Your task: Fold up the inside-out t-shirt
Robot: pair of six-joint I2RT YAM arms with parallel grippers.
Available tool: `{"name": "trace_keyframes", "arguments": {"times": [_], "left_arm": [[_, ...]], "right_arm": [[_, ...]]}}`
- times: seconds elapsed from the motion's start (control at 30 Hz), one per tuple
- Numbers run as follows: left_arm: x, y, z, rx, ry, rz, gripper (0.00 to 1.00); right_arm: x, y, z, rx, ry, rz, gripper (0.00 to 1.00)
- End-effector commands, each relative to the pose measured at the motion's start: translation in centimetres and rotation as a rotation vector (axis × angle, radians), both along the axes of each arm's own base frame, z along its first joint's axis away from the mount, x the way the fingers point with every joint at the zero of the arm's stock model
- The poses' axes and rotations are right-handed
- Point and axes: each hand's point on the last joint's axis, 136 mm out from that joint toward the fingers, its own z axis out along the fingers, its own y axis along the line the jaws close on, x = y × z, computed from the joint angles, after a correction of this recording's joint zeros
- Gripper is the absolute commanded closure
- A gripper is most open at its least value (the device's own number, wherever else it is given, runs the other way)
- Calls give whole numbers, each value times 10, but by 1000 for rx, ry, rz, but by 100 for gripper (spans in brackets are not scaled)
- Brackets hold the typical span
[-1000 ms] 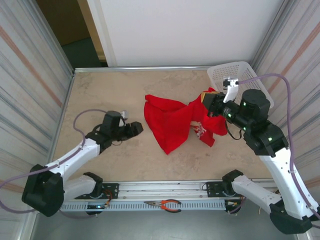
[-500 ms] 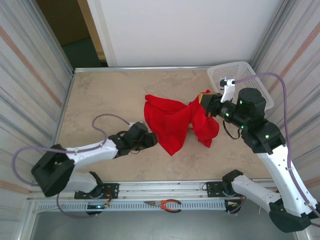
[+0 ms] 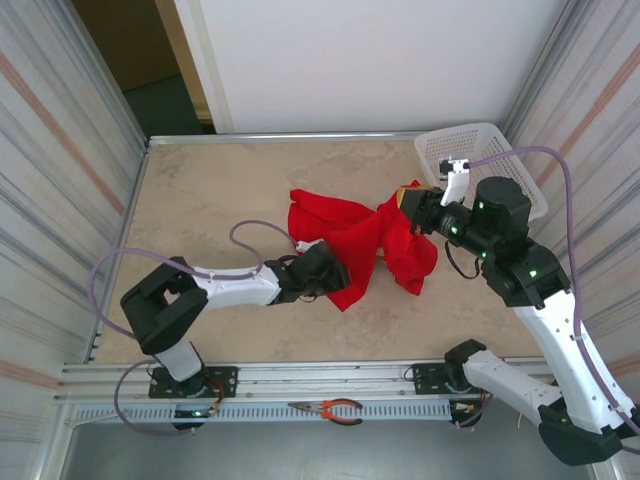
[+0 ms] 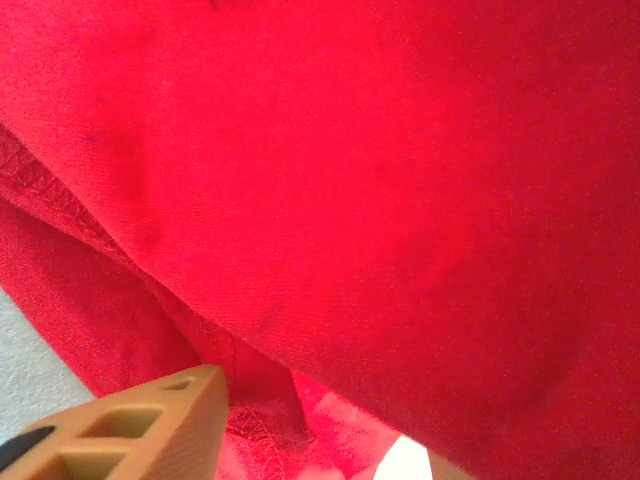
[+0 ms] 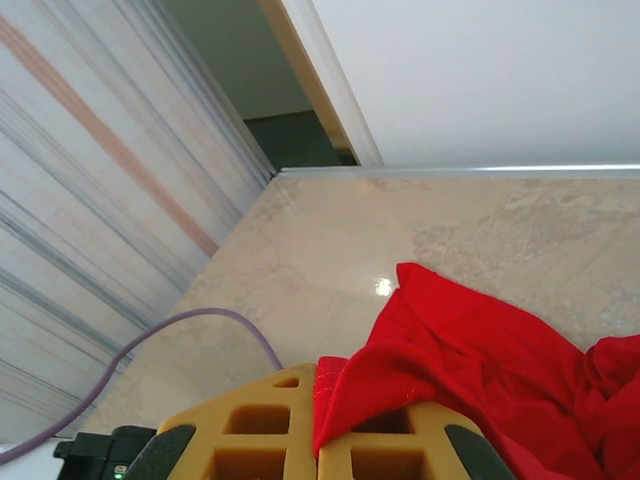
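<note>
far right corner: white plastic lattice basket | near rail: red-handled metal pliers | beneath: beige marbled tabletop

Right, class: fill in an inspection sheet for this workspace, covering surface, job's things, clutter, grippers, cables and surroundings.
Surface: beige marbled table.
Job's things: red t-shirt bunched, one end lifted, rest on the table.
Clutter: white basket at far right corner; pliers on the near rail.
Grippers: right gripper shut on the t-shirt; left gripper at the shirt's near edge, jaws unclear.
Cables: purple cables looping off both arms.
Surroundings: striped side panels, white back wall.
</note>
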Motion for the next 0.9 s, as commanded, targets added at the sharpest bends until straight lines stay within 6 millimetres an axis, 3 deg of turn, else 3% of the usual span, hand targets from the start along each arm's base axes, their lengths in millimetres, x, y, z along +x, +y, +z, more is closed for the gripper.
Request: {"name": "trace_keyframes", "arguments": {"times": [0.0,0.5,0.7,0.87], "left_arm": [[1,2,-2,61,3,35,55],[-7,19,-26,222,26,37,56],[-6,20,-28,232,23,38,71],[-5,21,-19,235,-4,34,96]], "right_arm": [[-4,0,16,54,-44,11,100],[-4,1,20,75,-58,18,100],[-5,2,21,77,-60,20,100],[-3,1,20,75,-60,17,100]]}}
